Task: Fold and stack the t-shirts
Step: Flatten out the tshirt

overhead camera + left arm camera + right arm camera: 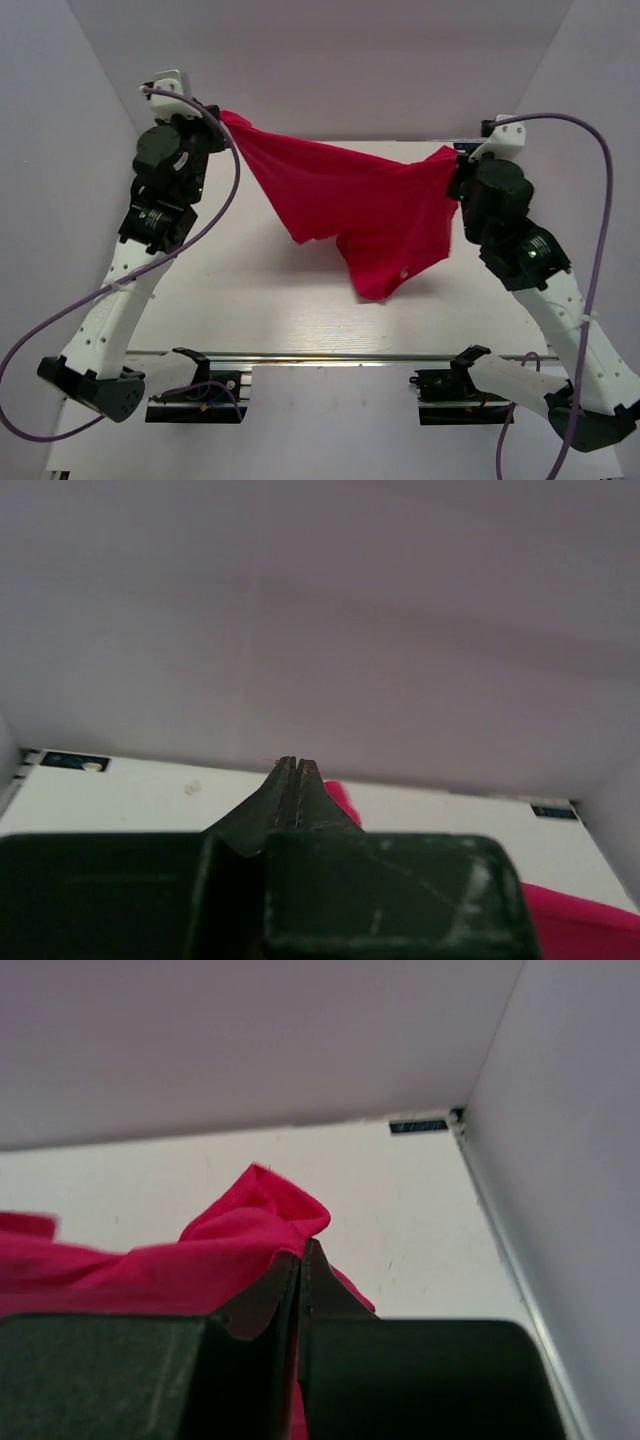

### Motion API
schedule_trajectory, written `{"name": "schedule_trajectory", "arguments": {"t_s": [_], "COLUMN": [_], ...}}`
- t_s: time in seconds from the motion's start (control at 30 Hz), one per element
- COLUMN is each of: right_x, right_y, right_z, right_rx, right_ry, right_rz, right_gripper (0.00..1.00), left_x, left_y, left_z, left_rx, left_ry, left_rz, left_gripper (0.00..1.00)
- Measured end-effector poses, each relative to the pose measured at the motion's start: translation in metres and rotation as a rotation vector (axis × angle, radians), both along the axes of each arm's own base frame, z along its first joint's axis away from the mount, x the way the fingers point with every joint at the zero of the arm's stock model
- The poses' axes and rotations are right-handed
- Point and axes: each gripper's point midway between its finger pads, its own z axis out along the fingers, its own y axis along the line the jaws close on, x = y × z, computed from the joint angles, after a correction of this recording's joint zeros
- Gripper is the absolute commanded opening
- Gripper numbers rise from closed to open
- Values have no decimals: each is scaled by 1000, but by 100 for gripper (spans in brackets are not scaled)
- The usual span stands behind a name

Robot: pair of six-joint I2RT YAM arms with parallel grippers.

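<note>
Crimson-pink short-sleeved cloth t-shirt (350,205): hangs in the air between the two arms, above the white worktop (250,300). Long axis runs left to right.

Left side: left arm raised, elbow bent, wrist turned inward. Left fingers (222,115) pinched together on one corner of the cloth. On the left wrist view the left fingers (297,765) show no gap. A sliver of pink sits just right of the tips, with more pink at the lower right edge. That camera looks level at the back wall (320,610).

Middle: top edge of the cloth runs fairly straight from the left corner down toward the right. The left end sits higher in the top view. The body sags below that line, bunched, lowest toward the right. I cannot tell whether the lowest fold touches the worktop.

Right side: right arm raised in a like pose. Right fingers (452,165) closed on the opposite corner. On the right wrist view the right fingers (302,1250) clamp a gathered tuft of cloth that pokes up above the tips.

Judgement: shirt is lifted for spreading, no fold made yet. The hanging bulk lies nearer the right arm. I expect laying it flat needs both arms lowered together, with the span kept taut.
</note>
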Motion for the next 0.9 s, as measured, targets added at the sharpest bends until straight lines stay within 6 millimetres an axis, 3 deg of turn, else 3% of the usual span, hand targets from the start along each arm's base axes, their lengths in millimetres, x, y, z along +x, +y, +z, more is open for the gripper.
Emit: {"name": "schedule_trajectory", "arguments": {"t_s": [0.13,0.23,0.43,0.53,0.7,0.8,0.9], "right_x": [-18,-33,-77,-106,-156,-172,-171], "right_y": [-17,-23,-15,-12,-18,-23,-24], "right_z": [61,99,168,193,241,255,258], "right_rx": [-16,-15,23,39,69,78,70], "right_ry": [-127,-204,-364,-442,-602,-660,-674], "right_rz": [1,28,225,338,448,469,462], "right_gripper": [0,0,0,0,0,0,0], "left_x": [-32,-54,-122,-159,-213,-229,-228], "left_y": [29,40,60,70,80,79,74], "left_z": [38,54,109,141,175,184,183], "left_rx": [-7,-11,-40,-62,-82,-75,-62], "left_ry": [-90,-136,-300,-396,-519,-552,-548], "left_rz": [82,90,49,22,-33,-69,-94], "left_gripper": [0,0,0,0,0,0,0]}}
